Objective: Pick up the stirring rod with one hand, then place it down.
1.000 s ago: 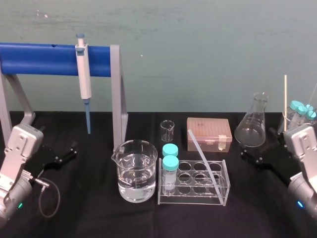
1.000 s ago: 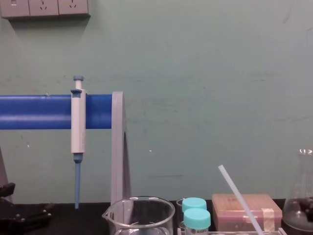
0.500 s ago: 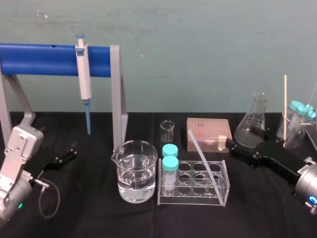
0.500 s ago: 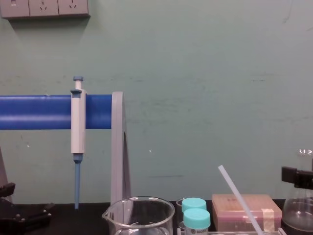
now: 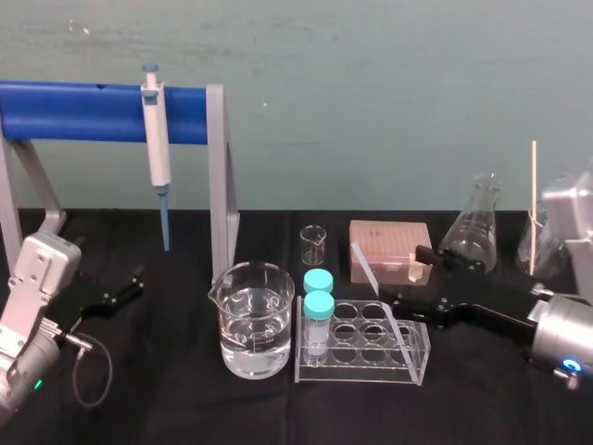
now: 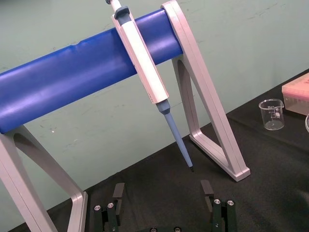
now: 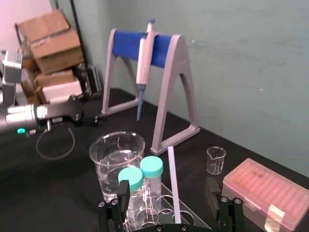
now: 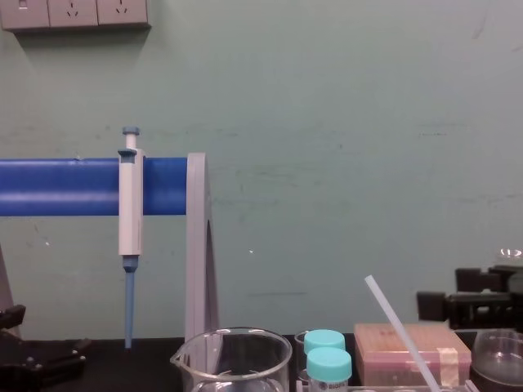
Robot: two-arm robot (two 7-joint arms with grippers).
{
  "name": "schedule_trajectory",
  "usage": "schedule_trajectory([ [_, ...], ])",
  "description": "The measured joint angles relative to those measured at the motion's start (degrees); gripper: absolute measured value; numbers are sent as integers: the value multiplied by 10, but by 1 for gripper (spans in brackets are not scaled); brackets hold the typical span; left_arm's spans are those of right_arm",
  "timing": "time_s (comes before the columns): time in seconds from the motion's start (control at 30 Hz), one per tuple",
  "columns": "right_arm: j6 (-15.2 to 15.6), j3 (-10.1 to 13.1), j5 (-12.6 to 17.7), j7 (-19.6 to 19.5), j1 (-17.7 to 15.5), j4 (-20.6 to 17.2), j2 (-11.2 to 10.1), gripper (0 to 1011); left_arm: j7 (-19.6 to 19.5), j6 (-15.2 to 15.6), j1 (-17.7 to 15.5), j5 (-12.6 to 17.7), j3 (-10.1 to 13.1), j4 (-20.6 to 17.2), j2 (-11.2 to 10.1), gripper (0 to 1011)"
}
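Your left arm has a boxy silver-grey wrist housing (image 5: 39, 273) with a small green light (image 5: 37, 383) low on it. A thin grey cable (image 5: 97, 375) loops out beside it, behind the black left gripper (image 5: 139, 281). Your right arm has a rounded silver wrist (image 5: 565, 334) with a blue light (image 5: 568, 367), and its black right gripper (image 5: 403, 275) has blocky, angular jaws. In both wrist views you can pick out small silver screw heads (image 6: 107, 206) set into the black bases of the jaws.
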State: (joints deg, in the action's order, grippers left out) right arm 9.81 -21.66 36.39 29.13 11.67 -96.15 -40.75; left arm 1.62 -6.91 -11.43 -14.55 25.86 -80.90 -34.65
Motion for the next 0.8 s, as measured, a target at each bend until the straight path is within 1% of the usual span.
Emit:
schedule_trajectory([
  [0.13,6,-17,-17,6,22,14,7,1000,0,0,0,0,0,0,0,1000],
  [0.23,14,-35,-36,10,47,35,19,1002,0,0,0,0,0,0,0,1000],
  [0.37,22,-47,-46,13,63,50,29,1000,0,0,0,0,0,0,0,1000],
  [0.47,31,-58,-55,15,79,69,41,1000,0,0,0,0,0,0,0,1000],
  [0.63,43,-70,-65,14,93,93,56,1000,0,0,0,0,0,0,0,1000],
  [0.8,49,-76,-72,13,101,109,64,1000,0,0,0,0,0,0,0,1000],
])
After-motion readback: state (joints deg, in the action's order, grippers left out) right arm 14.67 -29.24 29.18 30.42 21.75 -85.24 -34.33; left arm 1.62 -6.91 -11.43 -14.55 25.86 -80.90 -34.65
